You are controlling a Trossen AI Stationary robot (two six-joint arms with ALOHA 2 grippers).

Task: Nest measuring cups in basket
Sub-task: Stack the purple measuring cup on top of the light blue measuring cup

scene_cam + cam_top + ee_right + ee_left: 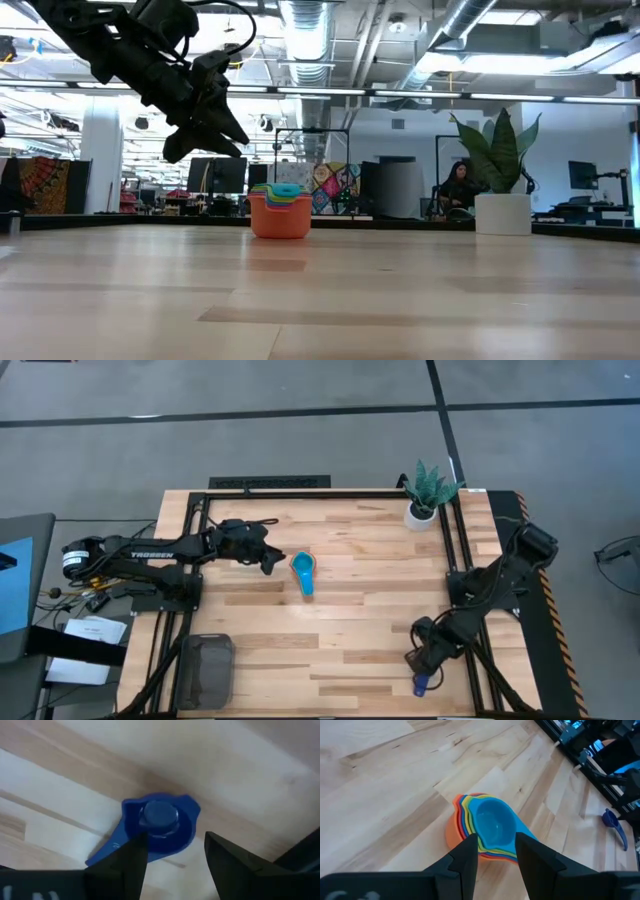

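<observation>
Most cups already sit nested in one stack (pixel 485 827) just ahead of the open left gripper (pixel 495 852) — not in the basket (pixel 207 670). The dark blue cup (pixel 159 825) lies right side up under the open right gripper (pixel 172 852) — both remain to place.

Two dark six-joint arms, matt black throughout.

The left arm (pixel 150 552) carries white lettering along its forearm link and a round black-and-white collar at its elbow joint, with orange and yellow wires gathered beside it; a thin black cable loops over its wrist housing. The right arm (pixel 500 575) is built of blocky black segments with rounded joint housings and black cabling along them. Each arm ends in two flat, tapering black fingers (pixel 465 857) with squared inner faces, set on a broad black crossbar.
</observation>
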